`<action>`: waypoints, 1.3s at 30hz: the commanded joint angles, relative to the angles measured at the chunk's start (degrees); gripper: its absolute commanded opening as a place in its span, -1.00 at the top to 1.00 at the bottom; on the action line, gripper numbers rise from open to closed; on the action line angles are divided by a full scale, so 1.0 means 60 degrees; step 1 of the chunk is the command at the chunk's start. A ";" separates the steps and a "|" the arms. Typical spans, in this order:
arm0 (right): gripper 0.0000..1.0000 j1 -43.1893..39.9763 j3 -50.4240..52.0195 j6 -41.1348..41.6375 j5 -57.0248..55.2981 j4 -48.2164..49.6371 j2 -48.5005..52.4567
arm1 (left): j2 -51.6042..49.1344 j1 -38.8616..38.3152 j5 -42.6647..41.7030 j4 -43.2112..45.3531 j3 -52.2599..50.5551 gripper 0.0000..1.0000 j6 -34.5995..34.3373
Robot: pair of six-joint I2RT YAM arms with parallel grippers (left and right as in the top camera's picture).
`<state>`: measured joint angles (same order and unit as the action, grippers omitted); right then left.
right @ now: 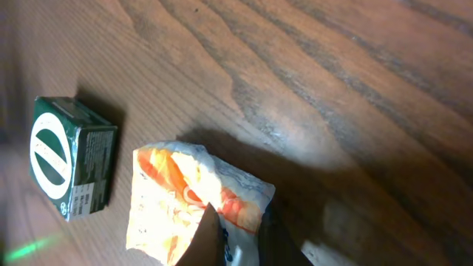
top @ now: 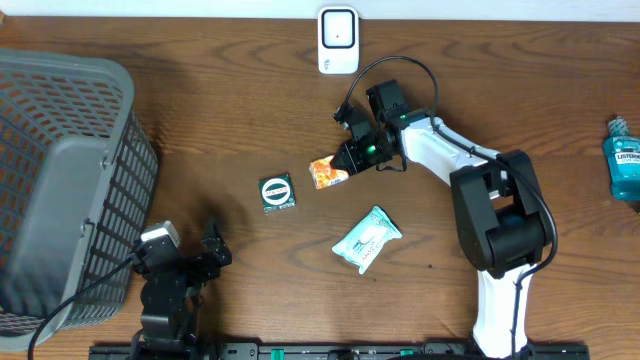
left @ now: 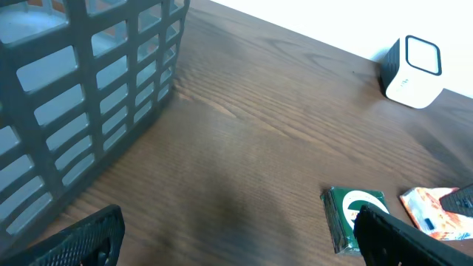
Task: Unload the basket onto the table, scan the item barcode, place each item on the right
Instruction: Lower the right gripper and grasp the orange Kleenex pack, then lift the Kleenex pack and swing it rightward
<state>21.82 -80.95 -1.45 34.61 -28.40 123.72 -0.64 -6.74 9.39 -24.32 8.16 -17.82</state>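
Note:
The item is a small orange and white packet (top: 325, 172) near the table's middle, also visible in the right wrist view as the packet (right: 174, 196). My right gripper (top: 347, 158) is shut on its right end, and the two dark fingers (right: 211, 238) pinch the wrapper's edge at the gripper (right: 238, 230). The white scanner (top: 338, 40) stands upright at the table's back edge, well beyond the packet. My left gripper (top: 203, 256) rests open at the front left with nothing between its fingers (left: 92, 235).
A green box (top: 277, 193) lies just left of the packet. A teal pouch (top: 367, 238) lies in front of it. A grey basket (top: 60, 180) fills the left side. A blue mouthwash bottle (top: 624, 160) lies at the far right edge.

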 commanded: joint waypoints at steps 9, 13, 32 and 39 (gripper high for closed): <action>0.97 -0.1224 -0.0583 0.5118 0.3949 -0.2634 -0.0994 | 0.0007 0.0051 0.0117 -0.0197 -0.0135 -0.97 0.0022; 0.97 -0.1625 -0.0579 0.4663 0.4266 -0.4717 -0.1738 | 0.0007 0.0051 0.0117 -0.0197 -0.0135 -0.97 0.0022; 0.97 -0.1614 0.1657 0.5071 0.1392 -0.8298 -0.9613 | 0.0007 0.0051 0.0117 -0.0197 -0.0135 -0.97 0.0022; 0.97 -0.1614 0.3636 0.7162 0.1137 -0.7774 -1.2764 | 0.0007 0.0051 0.0117 -0.0197 -0.0135 -0.96 0.0022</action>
<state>11.99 -62.22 33.54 42.81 -76.18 52.40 -0.69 -6.74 9.39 -24.29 8.16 -17.80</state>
